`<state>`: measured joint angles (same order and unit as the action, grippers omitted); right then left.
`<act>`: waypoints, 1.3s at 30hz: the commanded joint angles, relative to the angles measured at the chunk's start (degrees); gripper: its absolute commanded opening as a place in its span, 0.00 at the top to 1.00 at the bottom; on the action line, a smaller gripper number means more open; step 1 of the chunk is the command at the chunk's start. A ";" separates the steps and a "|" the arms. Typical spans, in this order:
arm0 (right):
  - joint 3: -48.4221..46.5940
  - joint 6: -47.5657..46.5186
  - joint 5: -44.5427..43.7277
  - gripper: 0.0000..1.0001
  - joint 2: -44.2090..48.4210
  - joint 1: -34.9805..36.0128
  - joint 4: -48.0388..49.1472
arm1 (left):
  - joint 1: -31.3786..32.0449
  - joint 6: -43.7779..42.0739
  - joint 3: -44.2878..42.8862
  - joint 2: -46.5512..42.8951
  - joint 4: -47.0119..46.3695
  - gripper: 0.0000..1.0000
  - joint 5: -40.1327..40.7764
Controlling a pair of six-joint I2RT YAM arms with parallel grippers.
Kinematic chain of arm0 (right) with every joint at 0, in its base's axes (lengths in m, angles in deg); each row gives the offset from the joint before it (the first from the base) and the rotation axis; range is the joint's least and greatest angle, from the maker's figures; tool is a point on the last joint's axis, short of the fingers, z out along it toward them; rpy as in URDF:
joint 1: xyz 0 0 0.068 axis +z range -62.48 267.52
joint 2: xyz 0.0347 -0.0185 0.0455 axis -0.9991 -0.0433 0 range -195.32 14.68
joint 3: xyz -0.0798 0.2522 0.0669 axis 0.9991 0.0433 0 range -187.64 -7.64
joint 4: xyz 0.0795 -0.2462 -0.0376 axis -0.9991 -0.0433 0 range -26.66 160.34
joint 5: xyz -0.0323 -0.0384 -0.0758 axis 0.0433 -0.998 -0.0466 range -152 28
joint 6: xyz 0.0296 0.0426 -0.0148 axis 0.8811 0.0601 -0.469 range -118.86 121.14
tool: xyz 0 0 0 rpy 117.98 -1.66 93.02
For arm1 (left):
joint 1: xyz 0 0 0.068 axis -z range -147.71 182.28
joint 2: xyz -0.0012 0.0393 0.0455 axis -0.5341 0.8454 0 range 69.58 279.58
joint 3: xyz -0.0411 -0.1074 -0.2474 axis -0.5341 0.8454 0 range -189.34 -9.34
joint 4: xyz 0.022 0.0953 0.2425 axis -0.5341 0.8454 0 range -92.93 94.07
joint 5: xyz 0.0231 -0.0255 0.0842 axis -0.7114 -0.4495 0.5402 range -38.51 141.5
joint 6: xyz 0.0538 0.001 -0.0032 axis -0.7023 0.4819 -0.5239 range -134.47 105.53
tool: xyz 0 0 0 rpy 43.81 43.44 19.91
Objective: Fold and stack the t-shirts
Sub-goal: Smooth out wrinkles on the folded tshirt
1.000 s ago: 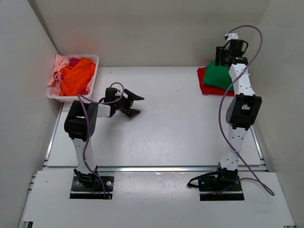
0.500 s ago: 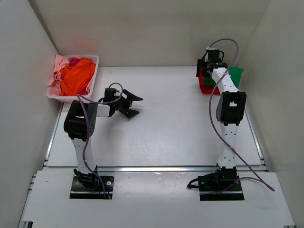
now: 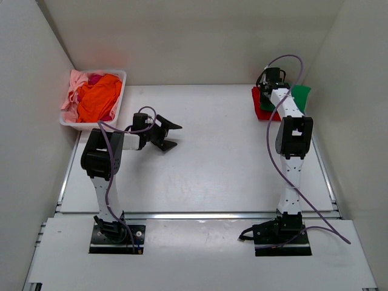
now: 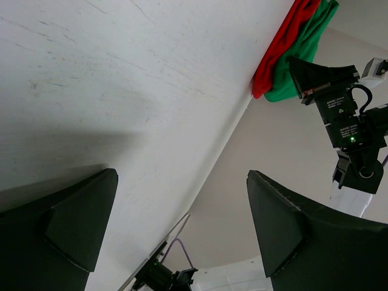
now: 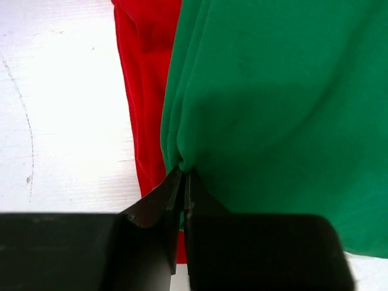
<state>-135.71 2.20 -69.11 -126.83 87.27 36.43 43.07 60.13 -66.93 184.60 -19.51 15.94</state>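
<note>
— Pinching a fold of the green t-shirt [image 5: 273,109], the right gripper [image 5: 183,177] sits clamped at the far right corner; the red t-shirt [image 5: 142,91] touches it on the left.
— And the left gripper [image 3: 168,134]?
— Spread wide, holding nothing, left of centre; orange t-shirt [image 3: 98,98] and pink t-shirt [image 3: 73,88] lie in the far-left basket [image 3: 120,97].

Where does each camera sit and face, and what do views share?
Top external: above the near edge of the table, looking down; left arm and right arm show.
Left wrist: on the left arm, facing the table's far right corner; open left hand at bottom.
Right wrist: looking down on the green shirt overlapping the red shirt; right hand pinches green cloth.
All share both shirts.
</note>
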 commanded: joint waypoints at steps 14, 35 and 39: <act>7.11 -4.75 8.07 1.00 16.61 -0.37 1.30 | 1.17 1.59 1.69 -4.81 -2.40 0.01 0.66; 36.93 14.22 8.76 0.41 30.68 -10.37 20.20 | 1.87 2.74 3.09 -5.68 -3.99 0.02 0.83; 32.89 14.50 9.93 0.40 25.69 -12.40 19.50 | 1.78 2.82 4.32 -5.69 -4.25 0.01 0.05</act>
<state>-99.80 12.71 -60.50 -99.40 75.35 52.61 44.80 62.98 -63.06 182.61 -22.29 16.40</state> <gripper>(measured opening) 0.600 0.990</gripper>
